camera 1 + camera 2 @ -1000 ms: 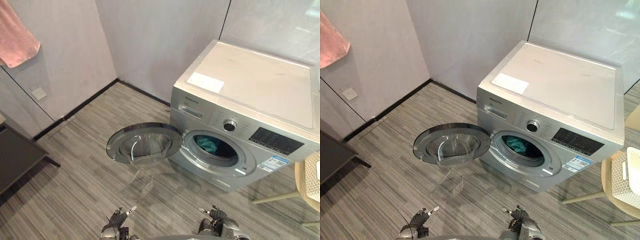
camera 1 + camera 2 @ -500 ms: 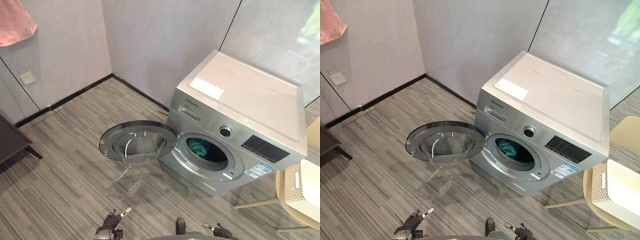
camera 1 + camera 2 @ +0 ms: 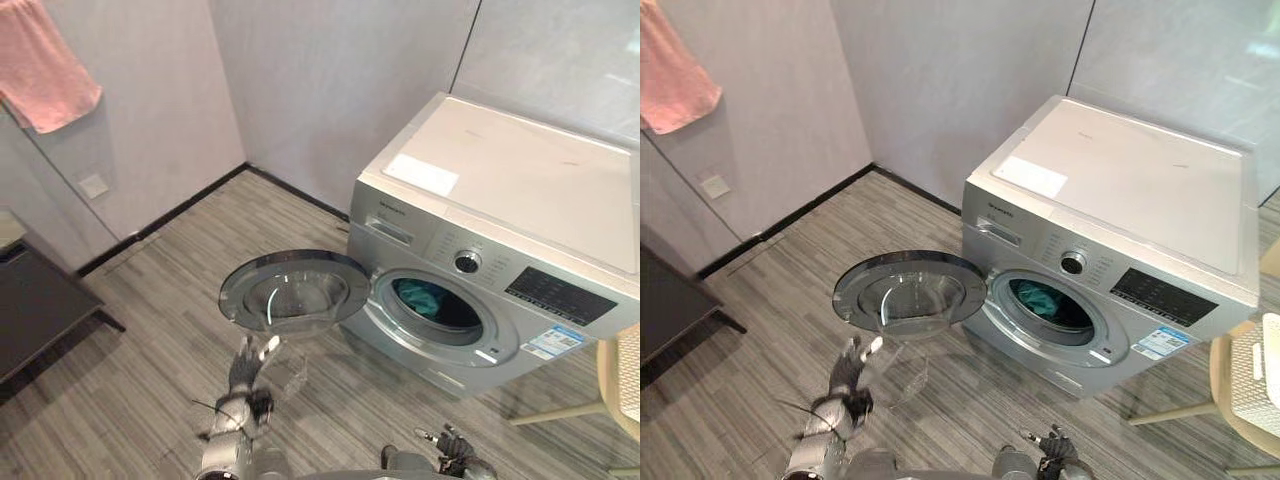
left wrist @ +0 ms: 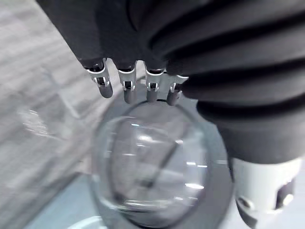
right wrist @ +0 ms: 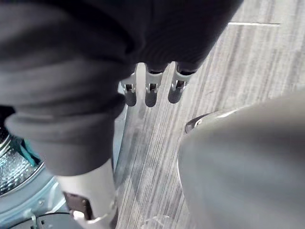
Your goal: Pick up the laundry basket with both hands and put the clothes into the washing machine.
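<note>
Open washer door (image 3: 295,292) jutting left of drum opening (image 3: 437,303), opening unobstructed, bare floor (image 3: 340,400) before it

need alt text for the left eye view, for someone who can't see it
A silver front-loading washing machine stands in a corner, its round glass door swung open and teal clothes in the drum. The robot's left hand hovers open just short of the door, and a pink towel hangs on the wall.
</note>
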